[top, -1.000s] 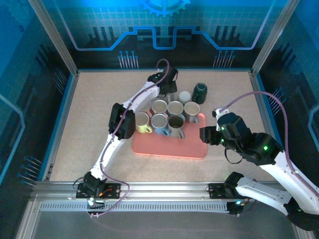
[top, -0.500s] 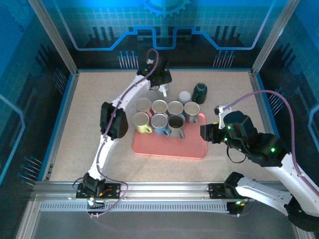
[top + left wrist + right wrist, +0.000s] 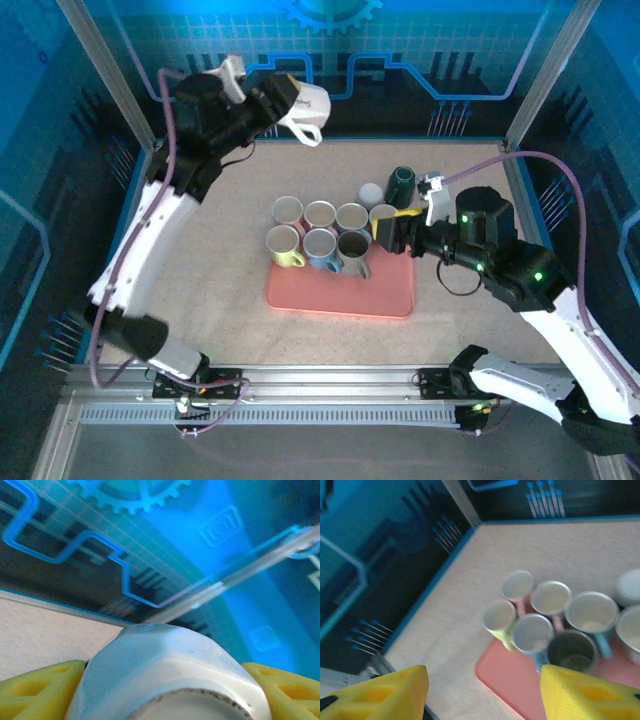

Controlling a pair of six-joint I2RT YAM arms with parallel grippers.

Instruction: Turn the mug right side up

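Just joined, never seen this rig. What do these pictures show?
Two robot arms stand at the near edge of the table, each with a two-finger gripper. The wide picture is from a fixed camera above and behind them; the other two are from wrist cameras, yellow fingers in frame. On it lies a pink tray; upright mugs cluster at its far end, with a dark green mug and a small white mug seemingly upside down beyond. The left gripper holds a white handled mug high in the air. The right gripper hovers open, empty, by the tray.
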